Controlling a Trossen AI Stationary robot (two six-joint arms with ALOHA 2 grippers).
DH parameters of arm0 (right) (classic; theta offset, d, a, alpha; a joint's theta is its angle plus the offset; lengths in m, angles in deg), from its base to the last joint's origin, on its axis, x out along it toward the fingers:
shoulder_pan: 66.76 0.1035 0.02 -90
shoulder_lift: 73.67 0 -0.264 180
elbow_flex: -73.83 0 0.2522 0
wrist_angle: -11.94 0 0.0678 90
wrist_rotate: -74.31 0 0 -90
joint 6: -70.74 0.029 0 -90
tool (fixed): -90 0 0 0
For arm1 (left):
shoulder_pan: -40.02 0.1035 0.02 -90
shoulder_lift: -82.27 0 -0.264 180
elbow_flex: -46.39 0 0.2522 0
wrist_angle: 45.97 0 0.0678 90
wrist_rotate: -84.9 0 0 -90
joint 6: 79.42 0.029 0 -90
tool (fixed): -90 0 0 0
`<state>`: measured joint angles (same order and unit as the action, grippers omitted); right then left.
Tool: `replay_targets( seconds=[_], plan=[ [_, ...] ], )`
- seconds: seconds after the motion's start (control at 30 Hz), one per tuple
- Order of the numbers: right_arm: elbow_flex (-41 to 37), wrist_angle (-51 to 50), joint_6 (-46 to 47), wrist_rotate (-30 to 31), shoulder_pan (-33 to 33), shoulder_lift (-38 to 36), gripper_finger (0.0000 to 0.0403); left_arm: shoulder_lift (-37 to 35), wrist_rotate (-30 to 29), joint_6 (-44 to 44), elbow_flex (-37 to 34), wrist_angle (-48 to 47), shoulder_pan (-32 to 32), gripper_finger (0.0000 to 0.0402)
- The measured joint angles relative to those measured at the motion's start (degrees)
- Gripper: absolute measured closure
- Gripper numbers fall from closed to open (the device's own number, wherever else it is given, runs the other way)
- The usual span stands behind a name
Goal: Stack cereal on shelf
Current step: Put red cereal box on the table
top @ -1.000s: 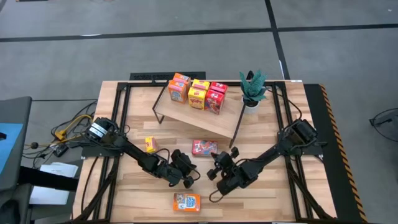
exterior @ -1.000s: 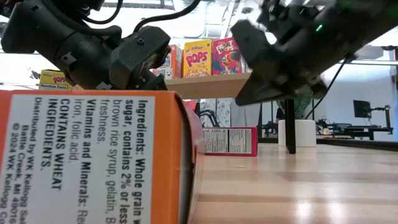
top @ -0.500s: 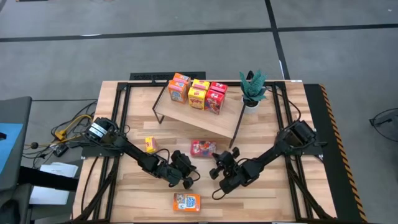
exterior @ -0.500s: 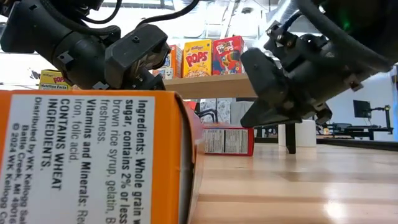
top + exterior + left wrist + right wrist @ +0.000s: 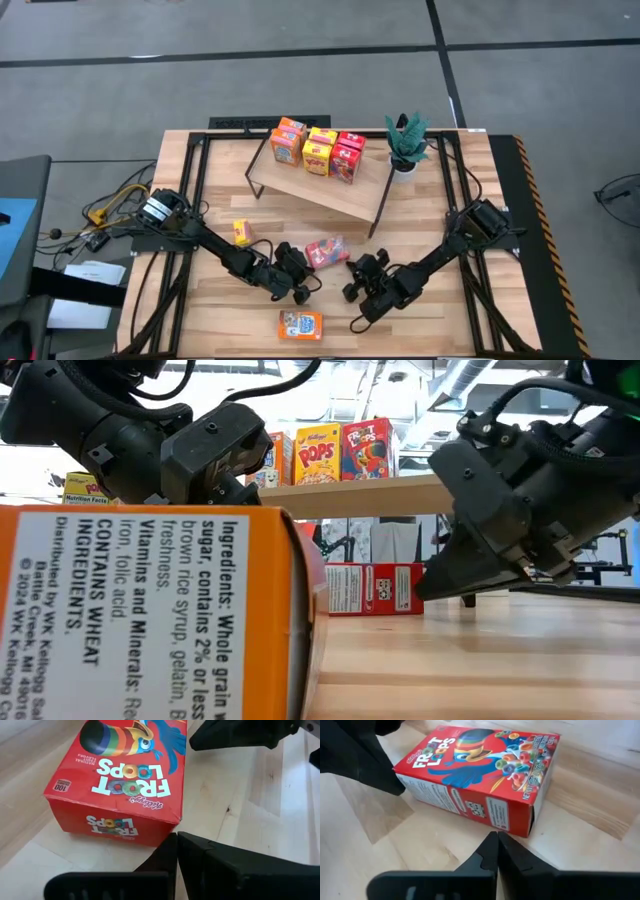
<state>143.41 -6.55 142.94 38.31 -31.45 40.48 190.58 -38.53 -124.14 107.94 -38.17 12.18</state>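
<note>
Red cereal box (image 5: 327, 251) lies flat on the table (image 5: 450, 330), front up, just in front of the shelf (image 5: 320, 187), between both grippers. Left gripper (image 5: 300, 290) sits close beside its near-left end, fingers (image 5: 200, 865) pressed together, holding nothing. Right gripper (image 5: 352, 292) is low at the box's other side, fingers (image 5: 495, 852) also closed & empty, tips near the box, not touching. Shelf carries about six boxes (image 5: 317, 150) standing upright at its back edge. Small yellow box (image 5: 241, 232) stands left of the shelf; orange box (image 5: 300, 324) lies flat near the front edge. Potted plant (image 5: 405, 142) by the shelf's right end.
</note>
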Motion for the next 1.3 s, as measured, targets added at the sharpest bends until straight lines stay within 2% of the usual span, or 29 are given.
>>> replay_targets(
  seconds=[0.1, 0.17, 0.23, 0.3, 0.37, 0.4, 0.47, 0.63, 0.73, 1.07, 1.3],
  plan=[
    [0.0, 0.48, -0.06, -0.06, 0.1, 0.0, 0.0384, -1.35, 3.13, -1.65, 0.0, -1.27, -0.19, 0.0401],
    [0.0, 0.37, -0.12, -0.04, 0.26, 0.0, 0.039, -4.0, 3.09, -1.7, 0.0, -2.37, -1.02, 0.0401],
    [0.0, 0.5, -0.1, -0.06, 0.33, -0.03, 0.0392, -7.71, 0.35, 1.22, 0.0, -4.24, -2.15, 0.0401],
    [0.0, 0.48, -0.12, -0.05, 0.38, -0.07, 0.0391, -11.21, -5.25, 5.51, 0.11, -6.71, -3.13, 0.0401],
    [0.0, 0.52, -0.12, -0.06, 0.33, -0.09, 0.0384, -13.13, -11.46, 6.09, -0.99, -10.1, -2.8, 0.0401],
    [0.0, 0.53, -0.12, -0.04, 0.31, -0.09, 0.038, -13.34, -12.77, 4.6, -2.06, -11.31, -1.85, 0.0401],
    [0.0, 0.96, -0.12, -0.04, 0.28, -0.09, 0.0374, -13.42, -12.42, 0.94, -5.07, -9.97, 0.37, 0.0401],
    [0.02, 1.44, -0.12, -0.07, 0.31, -0.09, 0.0381, -11.86, -7.57, 1.99, -14.41, 14.24, 3.11, 0.0401],
    [0.02, 1.8, -0.15, -0.11, 0.7, -0.09, 0.039, -10.68, -6.06, 3.1, -16.56, 23.41, 4.22, 0.0401],
    [0.02, 2.27, -0.2, -1.76, 0.66, -0.11, 0.037, -5.95, -3.01, 1.4, -16.33, 24.44, 4.72, 0.0401],
    [0.02, 2.51, -0.17, -2.19, 0.66, -0.11, 0.039, -5.97, -4.37, -2.08, -16.28, 17.71, 4.72, 0.0401]
  ],
)
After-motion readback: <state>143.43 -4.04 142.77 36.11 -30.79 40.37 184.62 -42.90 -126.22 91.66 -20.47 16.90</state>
